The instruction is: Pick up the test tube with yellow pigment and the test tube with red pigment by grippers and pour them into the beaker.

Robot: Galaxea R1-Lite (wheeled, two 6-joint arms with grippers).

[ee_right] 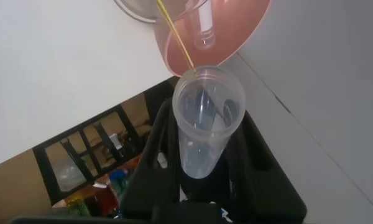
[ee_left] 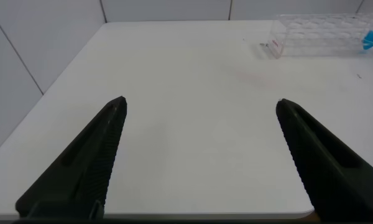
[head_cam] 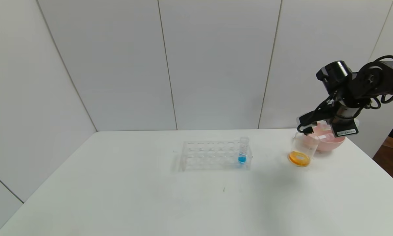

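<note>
- Your right gripper is up near the far right corner of the counter, its jaws clamped around a clear test tube that is tipped mouth-down over the beaker.
- A thin thread of liquid runs from the tube's lip in the right wrist view, and the beaker already holds orange liquid at its bottom, so you look to be near the end of the pour.
- I cannot tell from colour whether this is the test tube with red pigment (it looks all but drained); no yellow-tipped or red-tipped tube stands in the rack.
- Hold the tilt steady and keep the lip over the beaker's mouth, not over the pink bowl just behind it; let the last drops fall before you level out.
- Don't squeeze harder; the tube is thin-walled and will probably slip or crack under a jerk.
- The left gripper hangs idle with jaws spread wide in front of the counter's near edge, toward the left.
- The counter is plain white; the rack sits mid-counter with only the blue-tipped tube in its right end.
- Pale wall panels close off the far and left sides; past the right edge a wooden floor shows.
</note>
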